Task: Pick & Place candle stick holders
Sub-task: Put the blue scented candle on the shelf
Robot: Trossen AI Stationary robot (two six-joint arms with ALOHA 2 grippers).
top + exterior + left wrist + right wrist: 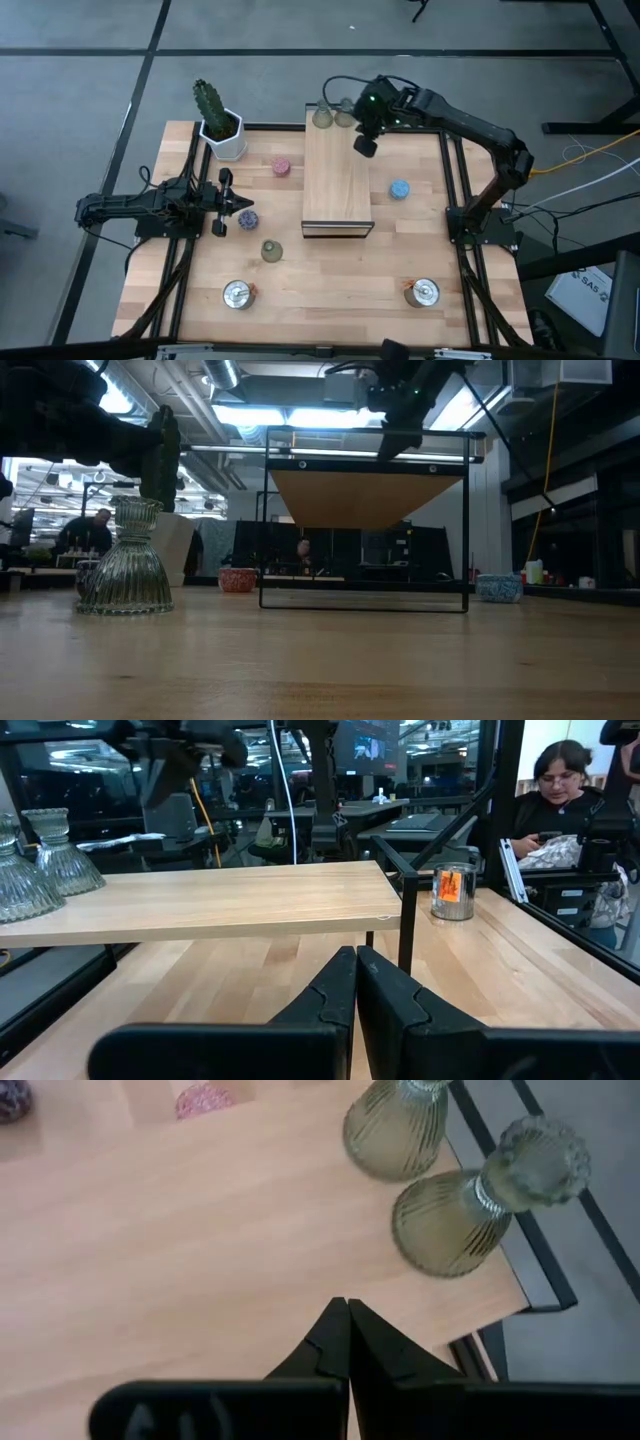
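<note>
closed, empty right pincer (347,1312) hovers over two ribbed olive-green glass bell-shaped candle stick holders (455,1210) on light wooden board (200,1230); left pincer (356,965) closed, empty.

Wood table (330,290) w/ raised board (337,185), cactus pot (222,135), scattered candle holders (271,250).

We see two olive-green ribbed glass bell-shaped candle stick holders (450,1215) upright on the board's far end; the six others stand scattered on the table.

Ribbed olive-green holders (455,1215), pink holder (281,166)
</note>
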